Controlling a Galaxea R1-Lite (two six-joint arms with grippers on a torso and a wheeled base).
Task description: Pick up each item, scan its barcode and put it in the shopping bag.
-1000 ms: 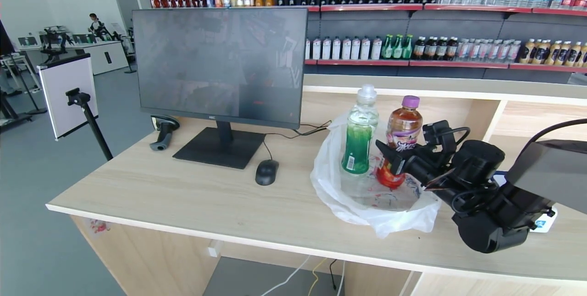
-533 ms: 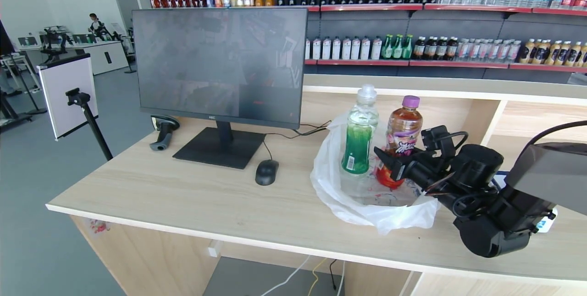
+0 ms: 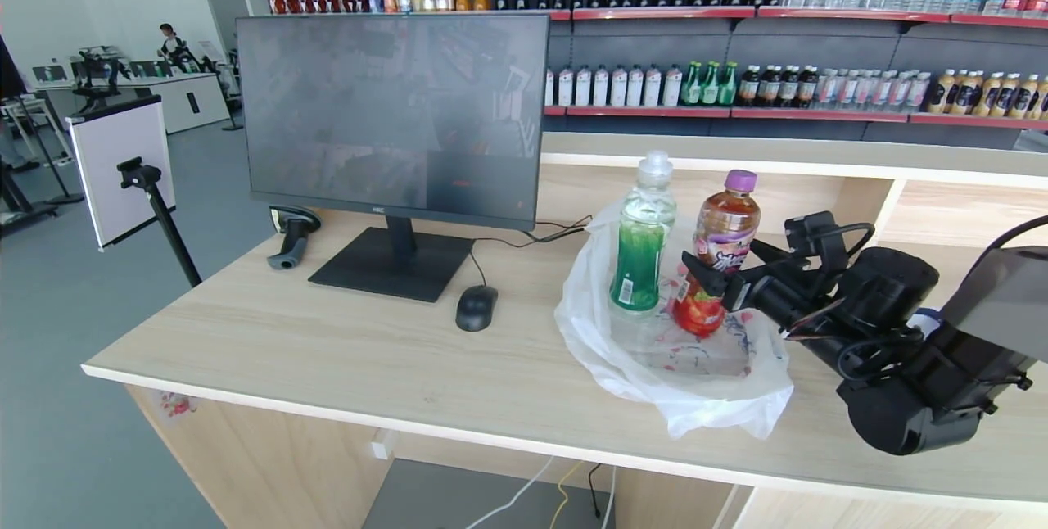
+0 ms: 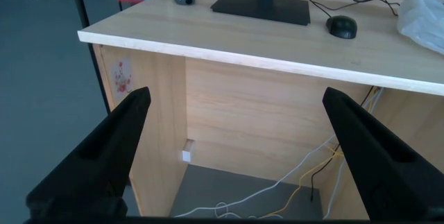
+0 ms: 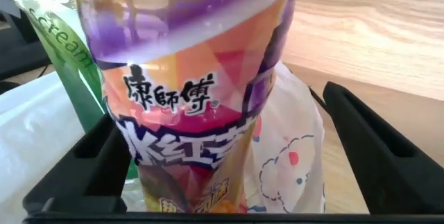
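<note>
Straddling the upright tea bottle (image 3: 725,218) inside the shopping bag (image 3: 655,373), our right gripper (image 3: 720,257) gapes wide, gripping nothing; our left gripper (image 4: 234,96), farther off, hangs spread and empty.

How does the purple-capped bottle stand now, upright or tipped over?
Upright: the purple-capped bottle stands cap up inside the shopping bag, beside the green bottle.

**Checkout desk and drinks wall**

A dark monitor (image 3: 393,111) stands on its flat black base on the pale wooden worktop (image 3: 327,349). A black mouse (image 3: 476,307) lies just beside the base, with its cable (image 3: 557,230) trailing behind. Shelves (image 3: 737,15) of bottled drinks line the back wall. Off to the left, a white panel (image 3: 120,169) stands on the floor behind a black tripod (image 3: 160,214).
</note>
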